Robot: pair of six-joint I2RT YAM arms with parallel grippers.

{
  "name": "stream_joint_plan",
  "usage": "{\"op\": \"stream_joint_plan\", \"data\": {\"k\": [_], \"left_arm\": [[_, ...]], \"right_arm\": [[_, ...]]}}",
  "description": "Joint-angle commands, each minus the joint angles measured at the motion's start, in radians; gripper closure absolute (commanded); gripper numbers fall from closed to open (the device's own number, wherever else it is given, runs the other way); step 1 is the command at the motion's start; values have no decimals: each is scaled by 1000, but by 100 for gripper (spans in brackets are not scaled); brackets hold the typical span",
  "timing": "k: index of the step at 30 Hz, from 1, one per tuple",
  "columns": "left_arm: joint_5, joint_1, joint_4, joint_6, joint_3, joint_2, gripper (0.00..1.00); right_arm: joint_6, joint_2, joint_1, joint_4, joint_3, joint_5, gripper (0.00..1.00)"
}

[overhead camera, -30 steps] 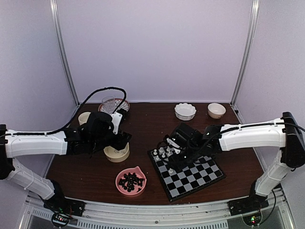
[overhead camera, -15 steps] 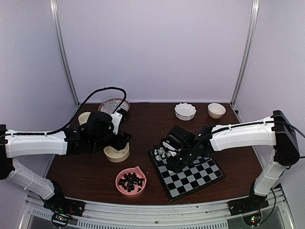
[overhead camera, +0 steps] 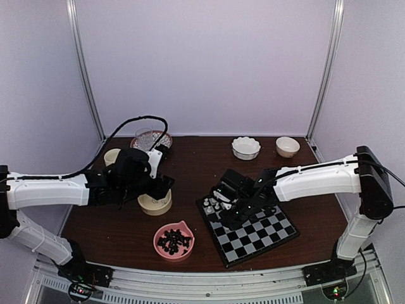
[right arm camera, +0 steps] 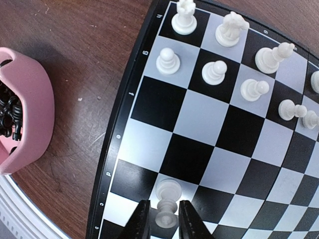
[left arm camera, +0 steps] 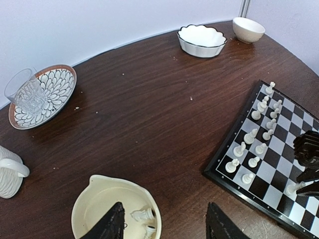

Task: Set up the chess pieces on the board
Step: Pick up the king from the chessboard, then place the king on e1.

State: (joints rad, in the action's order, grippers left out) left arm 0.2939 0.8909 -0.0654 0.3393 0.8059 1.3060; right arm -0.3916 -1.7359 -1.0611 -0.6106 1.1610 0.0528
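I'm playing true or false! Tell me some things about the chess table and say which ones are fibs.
1. The pink bowl holds black pieces. True.
2. Black pieces stand on the board. False: only white pieces show there.
3. The left tool holds a piece. False: it is open and empty, above the cream bowl.
4. A glass stands on the plate. True.
5. The right tool straddles a white piece on the board. True.
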Motion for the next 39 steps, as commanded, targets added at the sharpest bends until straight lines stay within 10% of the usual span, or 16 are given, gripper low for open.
{"op": "stream_joint_plan", "data": {"k": [1, 39], "left_arm": [[17, -5, 16, -3, -3, -34, 45], [38, -6, 13, 5, -12, -49, 44]], "right_arm": [[2, -8, -8, -11, 29, -12, 79], [108, 11, 215, -134, 288, -113, 91]]}}
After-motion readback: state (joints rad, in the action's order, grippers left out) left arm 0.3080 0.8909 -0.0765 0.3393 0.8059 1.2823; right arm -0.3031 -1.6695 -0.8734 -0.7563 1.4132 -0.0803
